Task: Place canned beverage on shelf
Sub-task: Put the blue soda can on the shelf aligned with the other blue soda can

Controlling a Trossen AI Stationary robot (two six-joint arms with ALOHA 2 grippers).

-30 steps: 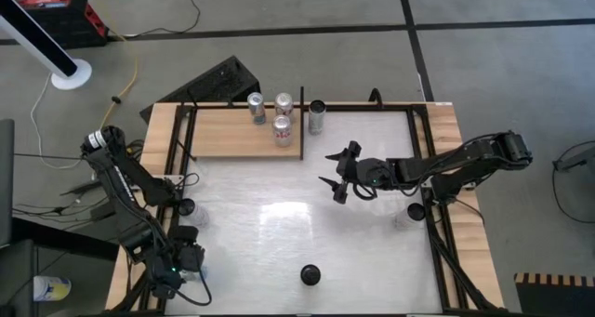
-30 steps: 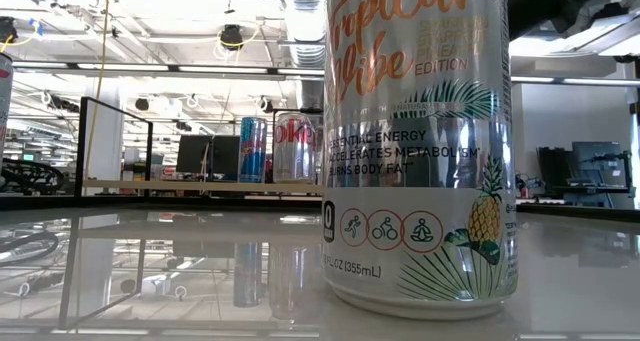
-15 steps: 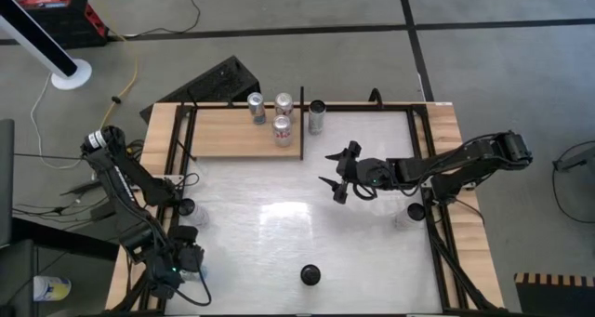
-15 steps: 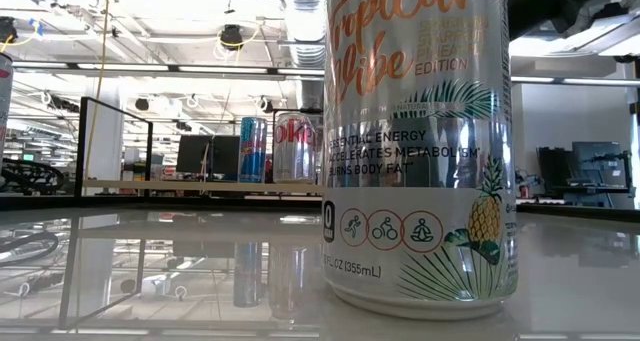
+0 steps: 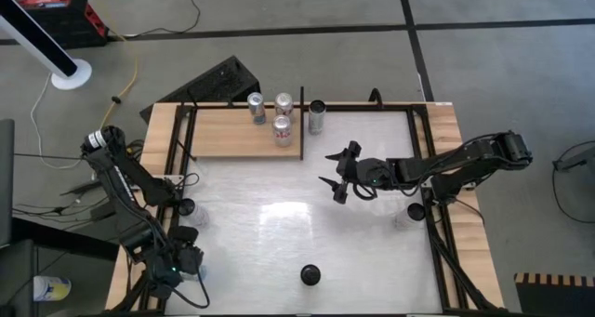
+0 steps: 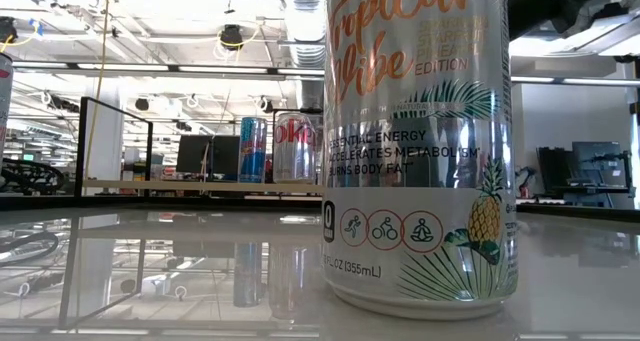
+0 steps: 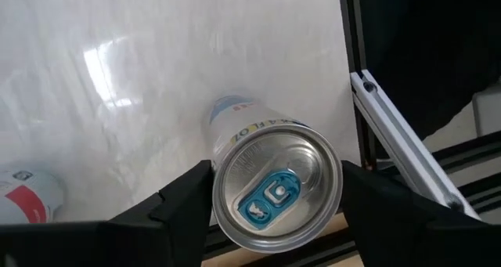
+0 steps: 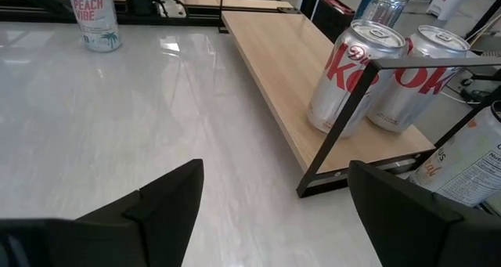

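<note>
While upright: can [image 7: 275,190] betw. L claw [image 7: 275,200] fingers.

Right arm: reaches in from the table's right edge, extended nearly level toward table centre. Right gripper [image 5: 335,175] hangs over open tabletop, fingers spread wide, nothing between them.

Left arm: folded along the table's left edge, elbow bent outward, wrist pointed down at the near-left corner. Left gripper [image 5: 182,258] has its fingers [image 7: 185,196] set apart, one on either side of a can top.
</note>
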